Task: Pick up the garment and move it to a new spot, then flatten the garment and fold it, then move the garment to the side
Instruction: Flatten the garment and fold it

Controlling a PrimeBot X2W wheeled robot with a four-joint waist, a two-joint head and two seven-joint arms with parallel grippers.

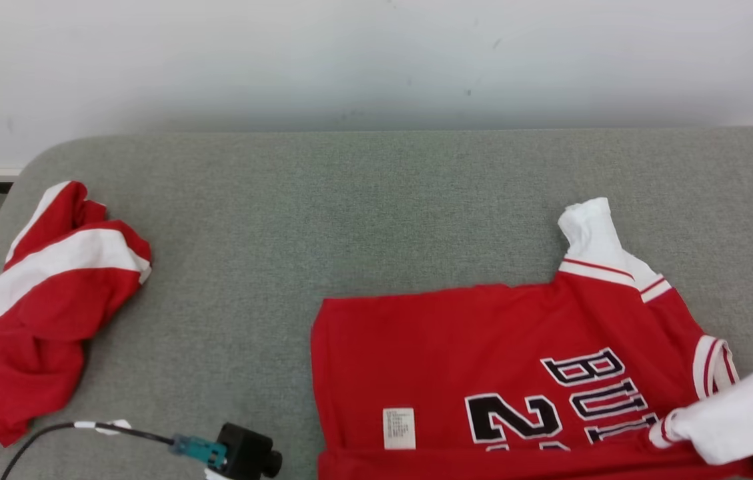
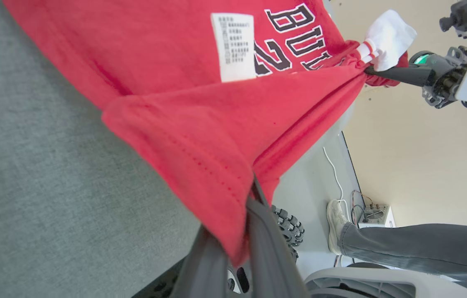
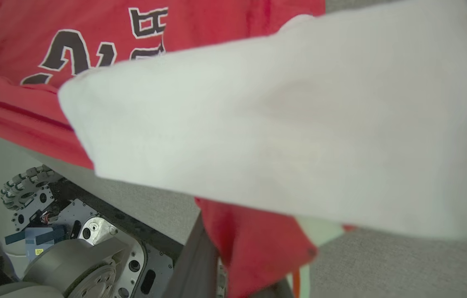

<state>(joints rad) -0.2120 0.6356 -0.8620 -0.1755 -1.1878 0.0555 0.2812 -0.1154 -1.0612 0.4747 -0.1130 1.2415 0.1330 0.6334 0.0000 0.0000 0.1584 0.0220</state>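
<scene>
Left claw [image 2: 237,236], right claw [image 3: 237,260] on jersey [image 1: 469,353]

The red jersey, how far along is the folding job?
Done: the jersey lies spread mostly flat on the grey surface. In hand: the left end effector is shut on its near hem, and the right end effector on bunched cloth by the white sleeve, holding that edge up. Left: completing the fold and moving the jersey aside.

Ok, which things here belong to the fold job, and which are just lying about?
Job: red jersey; left end effector and right end effector, both shut on it.
Lying about: crumpled red-and-white garment, far left on the table; person's shoe.
</scene>
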